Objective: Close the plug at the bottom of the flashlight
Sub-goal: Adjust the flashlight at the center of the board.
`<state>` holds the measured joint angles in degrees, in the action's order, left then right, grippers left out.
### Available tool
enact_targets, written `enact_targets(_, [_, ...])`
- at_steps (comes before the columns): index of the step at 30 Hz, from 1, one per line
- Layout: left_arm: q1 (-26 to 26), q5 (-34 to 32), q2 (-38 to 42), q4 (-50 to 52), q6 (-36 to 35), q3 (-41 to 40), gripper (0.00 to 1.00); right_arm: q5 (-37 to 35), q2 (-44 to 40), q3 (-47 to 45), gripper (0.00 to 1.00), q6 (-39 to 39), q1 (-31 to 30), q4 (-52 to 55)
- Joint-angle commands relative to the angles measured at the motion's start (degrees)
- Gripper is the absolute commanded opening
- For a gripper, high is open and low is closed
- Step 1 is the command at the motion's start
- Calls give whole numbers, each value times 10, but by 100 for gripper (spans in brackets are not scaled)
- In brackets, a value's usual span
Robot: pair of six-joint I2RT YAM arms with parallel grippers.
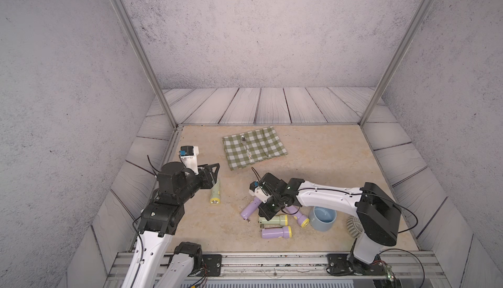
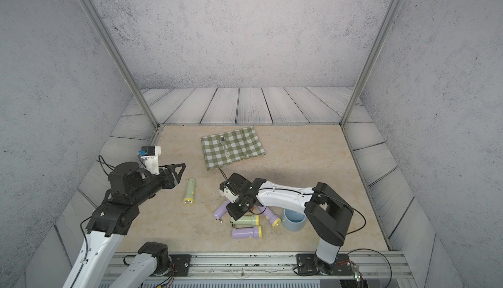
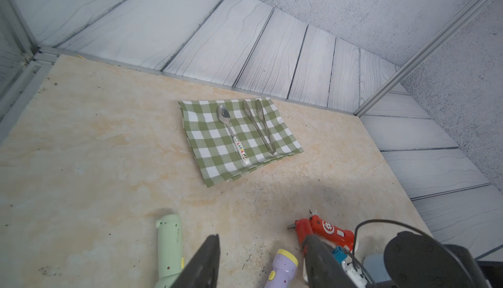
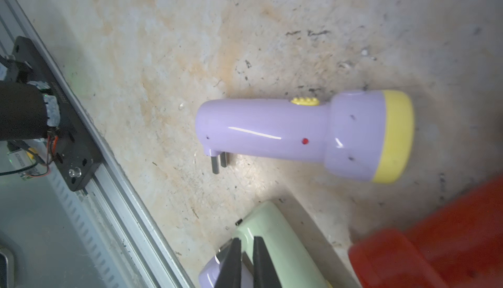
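The blue bowl (image 1: 322,226) stands mouth up, its inside showing plain blue. The right arm's forearm passes above its far rim.

Just left of the bowl lies a purple flashlight (image 1: 299,216), yellow head toward the bowl. Next left lies the green flashlight (image 1: 275,220), and the right gripper (image 4: 247,239) hangs over its tail end. The gripper's fingers (image 4: 234,262) stand almost together with a thin slit between them. Whether they pinch anything cannot be told.

Nearer the front rail (image 1: 272,262) than the bowl lies the front purple flashlight (image 4: 285,131), its prongs (image 4: 217,162) folded out. A red flashlight (image 3: 326,229) lies beside the right gripper and is hidden in both top views. Far left of the bowl lies a lone green flashlight (image 1: 215,195). Above it the left gripper (image 3: 261,237) has its jaws spread, holding nothing.

Beyond the bowl, toward the back wall, a green checked cloth (image 1: 261,142) carries a spoon (image 3: 231,134) and tongs (image 3: 261,128).

The table (image 1: 313,150) is beige and marbled, with dark scuffs. Pale plank-patterned panels (image 1: 272,104) edge it, speckled grey walls (image 1: 258,28) rise above them, and aluminium posts (image 1: 141,55) stand at the back corners.
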<state>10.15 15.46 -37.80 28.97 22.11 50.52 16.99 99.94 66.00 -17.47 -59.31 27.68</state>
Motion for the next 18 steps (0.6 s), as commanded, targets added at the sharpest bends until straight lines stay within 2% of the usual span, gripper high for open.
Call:
enact_targets(1, [-4, -57, 38, 17, -4, 8, 54, -4, 19, 21, 12, 12, -7, 22])
enact_targets(7, [-3, -137, 92, 38, -1, 19, 54, -4, 72, 51, 12, 18, -10, 22])
enact_targets(12, [-4, -158, 111, 47, -7, 23, 54, 21, 126, 93, 11, 19, -15, 17])
enact_targets(18, [-4, -161, 114, 55, -15, 25, 54, 12, 170, 152, 12, 24, -14, 16])
